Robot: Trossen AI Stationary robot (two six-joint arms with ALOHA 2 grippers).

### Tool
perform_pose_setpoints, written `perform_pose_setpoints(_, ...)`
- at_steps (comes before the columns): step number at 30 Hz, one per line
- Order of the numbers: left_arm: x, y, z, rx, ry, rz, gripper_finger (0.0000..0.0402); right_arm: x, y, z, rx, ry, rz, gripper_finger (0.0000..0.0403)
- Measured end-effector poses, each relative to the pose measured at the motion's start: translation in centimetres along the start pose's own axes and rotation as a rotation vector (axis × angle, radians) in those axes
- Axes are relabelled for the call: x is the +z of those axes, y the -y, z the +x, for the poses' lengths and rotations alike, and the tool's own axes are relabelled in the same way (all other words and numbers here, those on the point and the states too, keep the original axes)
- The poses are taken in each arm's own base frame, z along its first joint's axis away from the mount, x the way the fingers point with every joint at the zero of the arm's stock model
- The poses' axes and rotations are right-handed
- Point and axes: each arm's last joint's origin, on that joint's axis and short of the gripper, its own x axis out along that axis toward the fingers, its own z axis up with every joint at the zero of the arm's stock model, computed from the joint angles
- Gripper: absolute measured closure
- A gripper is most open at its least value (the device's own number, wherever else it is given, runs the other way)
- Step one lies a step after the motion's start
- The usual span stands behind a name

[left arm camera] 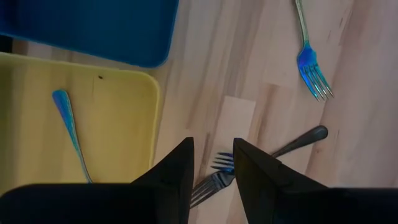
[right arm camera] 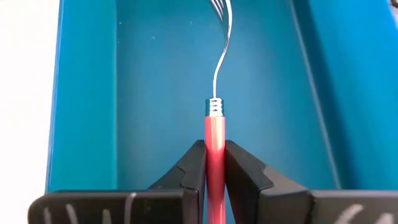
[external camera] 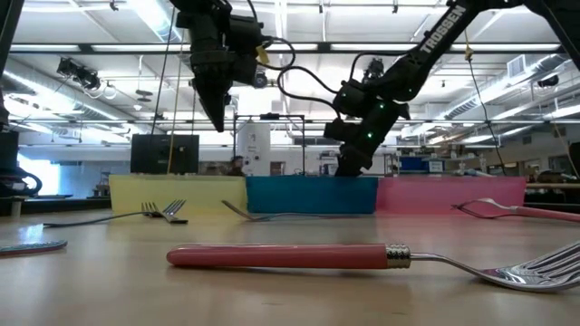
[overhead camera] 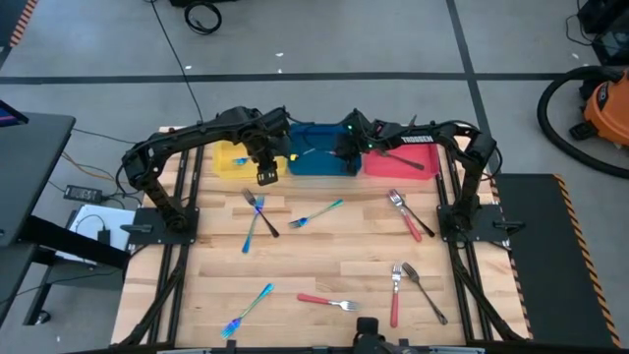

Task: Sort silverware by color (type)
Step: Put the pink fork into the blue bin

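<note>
High view: right gripper (overhead camera: 346, 146) over blue tray (overhead camera: 324, 164) at bench's far edge; left gripper (overhead camera: 267, 175) beside yellow tray (overhead camera: 224, 167).

Right wrist view: clamped on red-handled fork (right arm camera: 214, 134), apparently mid-placement; release next.

Left wrist view: parted, empty, above crossed forks (left arm camera: 217, 174); likely next pick.

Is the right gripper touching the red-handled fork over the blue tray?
Touching. The right wrist view shows the right gripper with both fingers pressed against the red-handled fork, no gap either side, above the blue tray.
</note>
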Motion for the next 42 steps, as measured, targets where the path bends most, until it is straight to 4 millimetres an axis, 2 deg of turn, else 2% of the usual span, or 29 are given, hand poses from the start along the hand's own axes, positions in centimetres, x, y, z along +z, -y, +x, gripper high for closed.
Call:
perform_pose_setpoints(15, 0.3, -0.1, 0.1, 0.008, 0.023, 0.02, 0.029, 0.0, 0.3, 0.0, 0.002, 0.038, -0.003, 0.0344)
perform_pose_setpoints(25, 0.3, -0.1, 0.1, 0.008, 0.023, 0.021, 0.029, 0.1, 0.2, 0.1, -0.008, 0.044, -0.009, 0.0312)
perform_pose_setpoints(29, 0.5, -0.1, 0.1, 0.012, 0.039, 0.025, 0.029, 0.3, 0.2, 0.0, -0.076, 0.023, -0.015, 0.0305)
perform_pose_setpoints(34, 0.7, 0.6, 0.2, 0.007, 0.043, 0.021, 0.029, 1.7, 0.0, -1.3, -0.17, 0.011, -0.023, 0.0304)
perform_pose_setpoints(42, 1.5, 3.7, 0.4, -0.021, 0.051, 0.005, 0.029, 3.7, -2.3, -5.1, -0.137, 0.037, -0.027, 0.0304)
